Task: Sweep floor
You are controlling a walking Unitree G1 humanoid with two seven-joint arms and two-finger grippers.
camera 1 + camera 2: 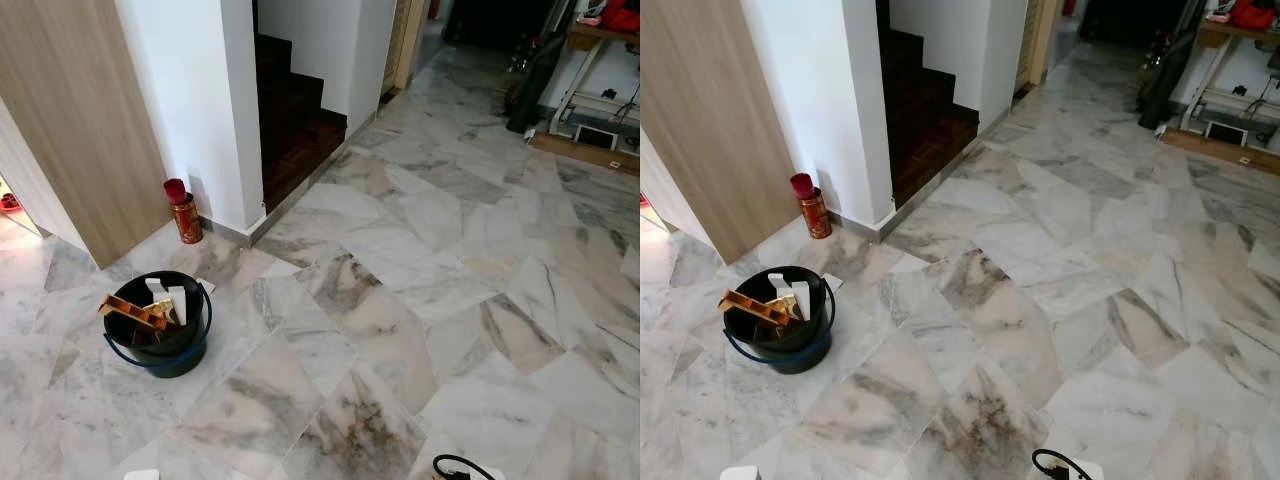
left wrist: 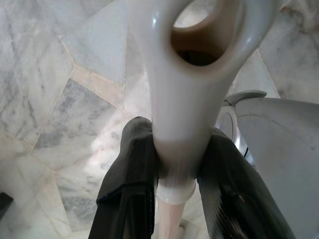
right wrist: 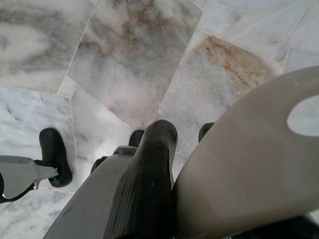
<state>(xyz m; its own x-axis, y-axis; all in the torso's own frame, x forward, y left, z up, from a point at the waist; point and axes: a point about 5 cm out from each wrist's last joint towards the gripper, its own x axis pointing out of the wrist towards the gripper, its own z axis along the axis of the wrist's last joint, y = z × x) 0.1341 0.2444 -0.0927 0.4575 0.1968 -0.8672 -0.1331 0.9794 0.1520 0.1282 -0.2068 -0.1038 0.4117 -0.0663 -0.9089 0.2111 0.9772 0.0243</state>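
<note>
Unmarked, the broom handle (image 2: 182, 99) sits clamped in left gripper (image 2: 182, 174).

A home's ground-floor hall. Grey-veined marble floor (image 1: 420, 300) spreads throughout; dark wooden stairs (image 1: 295, 125) climb between white walls at 12 o'clock, a wood-panelled wall (image 1: 75, 110) stands at 10, and a black bucket (image 1: 158, 325) of odds and ends sits at 9.

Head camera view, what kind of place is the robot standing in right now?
Probably a hallway in a home: a marble floor, dark wooden stairs going up behind a white wall, and a black bucket of odds and ends.
</note>
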